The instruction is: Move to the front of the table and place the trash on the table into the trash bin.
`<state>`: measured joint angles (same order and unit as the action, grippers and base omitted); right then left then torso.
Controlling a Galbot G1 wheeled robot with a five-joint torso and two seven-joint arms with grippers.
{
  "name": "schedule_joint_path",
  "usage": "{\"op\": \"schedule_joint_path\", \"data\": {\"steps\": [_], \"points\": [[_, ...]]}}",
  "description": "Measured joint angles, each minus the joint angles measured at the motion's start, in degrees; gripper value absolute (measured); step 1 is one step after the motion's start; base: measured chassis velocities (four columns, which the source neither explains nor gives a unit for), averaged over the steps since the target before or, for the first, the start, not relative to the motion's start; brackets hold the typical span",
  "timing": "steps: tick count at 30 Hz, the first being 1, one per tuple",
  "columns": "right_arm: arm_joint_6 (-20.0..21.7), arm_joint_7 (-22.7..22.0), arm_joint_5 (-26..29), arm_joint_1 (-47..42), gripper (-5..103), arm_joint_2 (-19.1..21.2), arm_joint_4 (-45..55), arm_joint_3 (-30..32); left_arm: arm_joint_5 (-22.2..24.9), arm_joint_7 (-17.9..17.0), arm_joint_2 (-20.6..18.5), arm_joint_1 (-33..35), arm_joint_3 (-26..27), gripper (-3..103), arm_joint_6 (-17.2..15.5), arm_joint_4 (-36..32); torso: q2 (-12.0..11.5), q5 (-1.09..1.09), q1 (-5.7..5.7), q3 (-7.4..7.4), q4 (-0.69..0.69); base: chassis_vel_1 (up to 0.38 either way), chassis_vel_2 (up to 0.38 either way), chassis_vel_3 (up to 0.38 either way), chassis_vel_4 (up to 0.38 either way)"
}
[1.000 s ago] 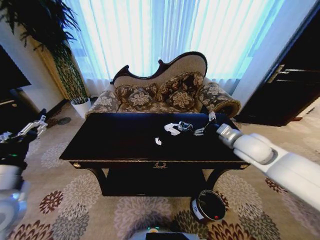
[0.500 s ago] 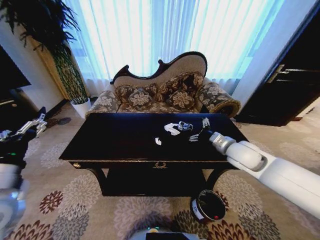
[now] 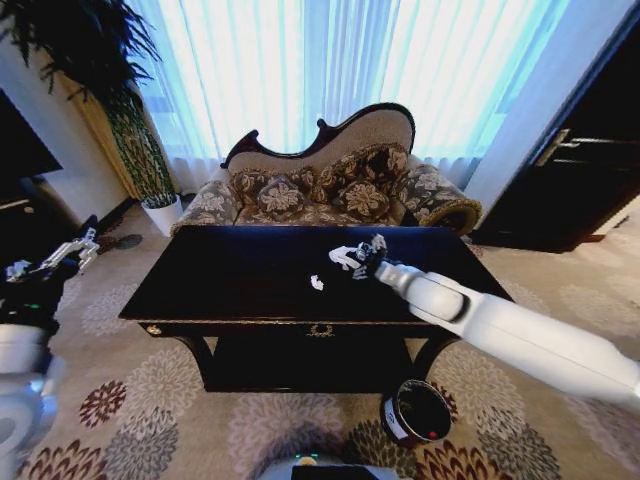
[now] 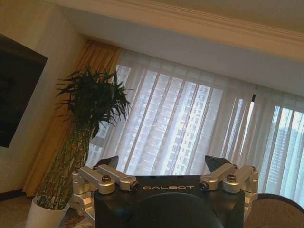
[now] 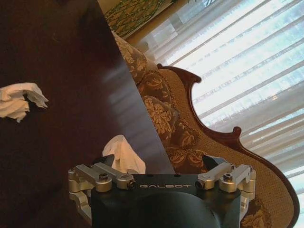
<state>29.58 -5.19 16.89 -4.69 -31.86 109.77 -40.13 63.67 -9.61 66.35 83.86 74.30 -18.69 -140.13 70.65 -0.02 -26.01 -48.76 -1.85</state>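
Glossy near-black wood: the table (image 3: 230, 280) carries the trash, and the right gripper (image 3: 366, 255) hangs over its far middle part.
Right gripper: fingers spread wide, nothing between them.
Nearest trash: a white paper scrap (image 5: 124, 154) lies just in front of the open fingers and a little to one side, close to the table's far edge; in the head view it shows as a white wad (image 3: 343, 257) just left of the gripper.
Long axis: none to speak of — the scrap is a crumpled lump, so any approach angle should serve, I judge.
Second scrap: a smaller piece (image 3: 316, 283) sits left of the gripper and nearer the robot — well apart from the first.
Bottle and ball: I cannot pick them out near the gripper.
Nearer arm: the right, clearly; the left gripper (image 3: 55, 257) is parked far off to the left, off the table, fingers open.
Trash bin (image 3: 414, 411): on the carpet, below the right arm and nearer the robot; a small red spot shows inside, otherwise unclear.
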Motion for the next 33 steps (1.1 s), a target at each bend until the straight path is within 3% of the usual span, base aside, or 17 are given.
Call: {"op": "schedule_joint_path", "data": {"steps": [16, 21, 33], "points": [[-1.2, 1.6, -2.5, -1.8, 102, -1.3, -3.9, 0.5, -1.1, 0.0, -0.3, -0.9, -1.7, 100, 0.1, 1.2, 0.0, 0.01, 0.0, 0.01, -0.02, 0.0, 0.0, 0.0, 0.0], [-1.5, 1.8, -2.7, -1.8, 99, -1.8, -4.4, 0.8, -1.2, 0.1, -0.6, -0.9, -1.5, 100, 0.1, 1.3, 0.0, 0.01, 0.0, 0.01, -0.01, 0.0, 0.0, 0.0, 0.0], [-2.9, 4.2, -2.7, -3.5, 100, 1.6, -4.2, 4.4, -2.1, 0.1, -0.5, -1.2, -2.3, 100, 0.1, 1.6, 0.0, 0.01, 0.0, 0.01, -0.02, 0.0, 0.0, 0.0, 0.0]]}}
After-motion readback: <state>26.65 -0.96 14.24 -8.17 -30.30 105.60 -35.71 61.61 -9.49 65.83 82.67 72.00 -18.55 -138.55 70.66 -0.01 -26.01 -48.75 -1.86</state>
